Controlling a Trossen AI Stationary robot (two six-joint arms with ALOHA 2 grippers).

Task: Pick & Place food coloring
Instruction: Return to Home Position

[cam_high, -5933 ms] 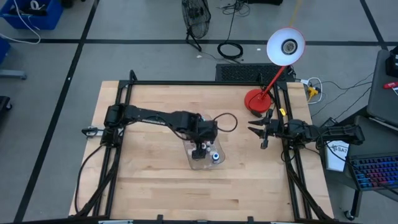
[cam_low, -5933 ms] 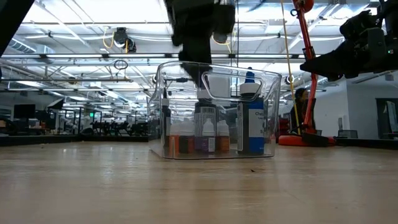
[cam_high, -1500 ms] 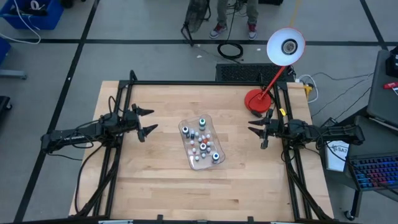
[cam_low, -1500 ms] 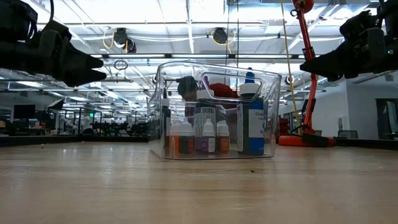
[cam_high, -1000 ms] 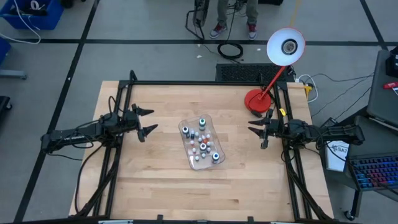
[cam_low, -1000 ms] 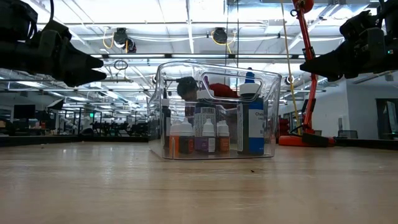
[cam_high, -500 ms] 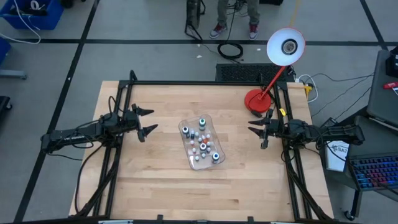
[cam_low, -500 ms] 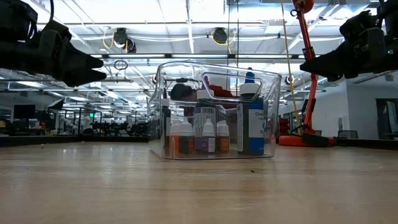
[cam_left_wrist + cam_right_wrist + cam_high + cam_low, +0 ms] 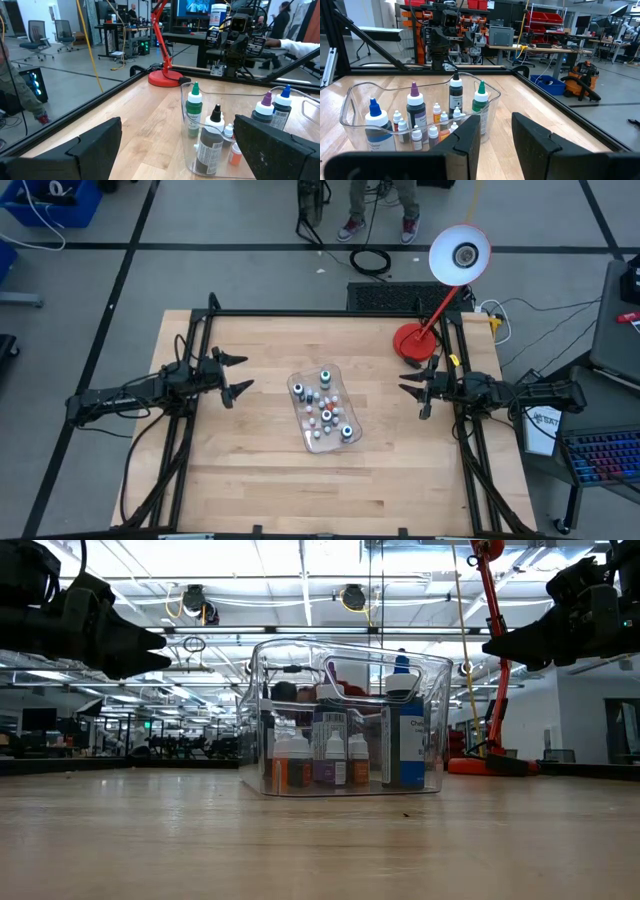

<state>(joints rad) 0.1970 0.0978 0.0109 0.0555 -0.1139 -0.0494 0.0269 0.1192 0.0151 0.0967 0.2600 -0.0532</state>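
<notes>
Since our earlier look, the left arm has pulled away from the tray (image 9: pixel 310 442) to the table's (image 9: pixel 270 480) left edge. We count four tall food coloring (image 9: pixel 325 405) bottles, capped blue, purple, black and green, plus small ones we cannot count; one label (image 9: pixel 412 752) starts "Che". All stand in the tray, between the left gripper (image 9: pixel 243 373), spread wide, and the right gripper (image 9: pixel 496 120), narrowly parted.
</notes>
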